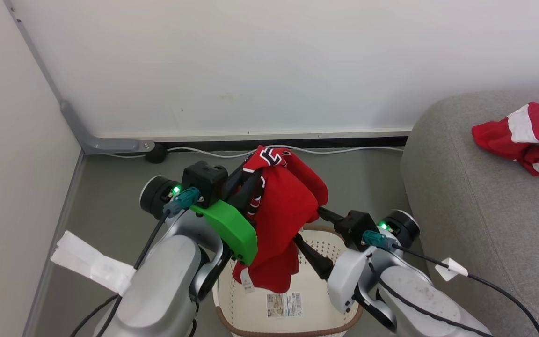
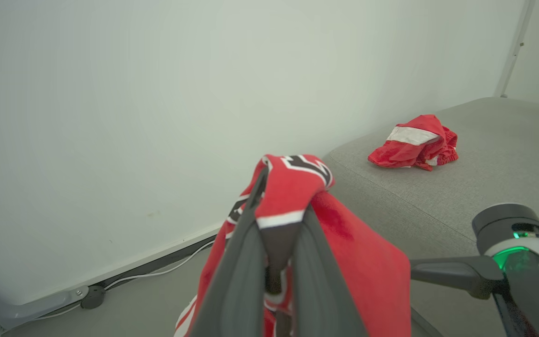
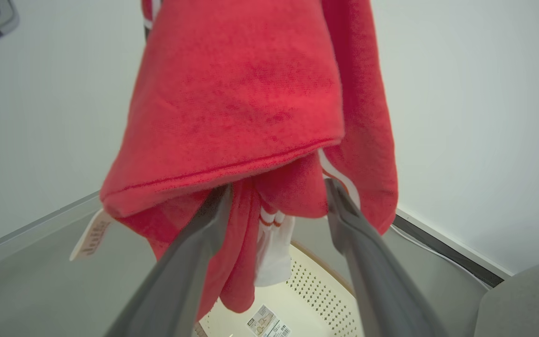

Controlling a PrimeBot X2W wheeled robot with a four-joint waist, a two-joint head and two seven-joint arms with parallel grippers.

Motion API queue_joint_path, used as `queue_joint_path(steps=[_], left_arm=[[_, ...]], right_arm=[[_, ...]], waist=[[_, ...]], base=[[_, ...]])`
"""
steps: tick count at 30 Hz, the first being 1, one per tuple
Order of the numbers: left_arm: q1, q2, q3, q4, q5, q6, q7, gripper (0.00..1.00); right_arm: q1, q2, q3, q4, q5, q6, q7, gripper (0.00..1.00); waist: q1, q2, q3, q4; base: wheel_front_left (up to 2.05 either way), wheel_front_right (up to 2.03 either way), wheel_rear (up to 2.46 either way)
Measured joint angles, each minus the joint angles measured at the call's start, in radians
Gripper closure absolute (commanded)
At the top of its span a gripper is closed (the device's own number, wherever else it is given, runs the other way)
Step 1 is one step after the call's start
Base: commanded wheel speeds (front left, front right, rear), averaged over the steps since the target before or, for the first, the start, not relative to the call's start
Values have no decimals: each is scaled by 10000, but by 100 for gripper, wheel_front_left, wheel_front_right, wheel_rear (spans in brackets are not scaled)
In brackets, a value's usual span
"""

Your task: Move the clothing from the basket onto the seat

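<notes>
Fingers of the left gripper [image 2: 283, 196] are clamped on the lettered edge of the red jersey [image 1: 283, 206], holding it up above the basket [image 1: 232, 299], its hem dangling over the basket's inside. Fingers of the right gripper [image 3: 276, 187] stand apart, tips against the hanging folds. Right of the basket, a white-striped garment [image 1: 527, 135] lies crumpled on the grey sofa [image 1: 475, 210].
</notes>
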Motion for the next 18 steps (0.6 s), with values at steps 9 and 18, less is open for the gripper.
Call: queue_joint_path(steps=[9,18], left_arm=[[246,4,-146,-502,-136,17,194,100],[524,8,-86,-765,-405,205,353,100]], right_arm=[[-816,2,800,263,646,2,-65,62],[-975,-2,1239,374,1298,2,-226,100]], waist=[[0,0,95,129],[0,0,181,108]], base=[[0,0,0],[0,0,0]])
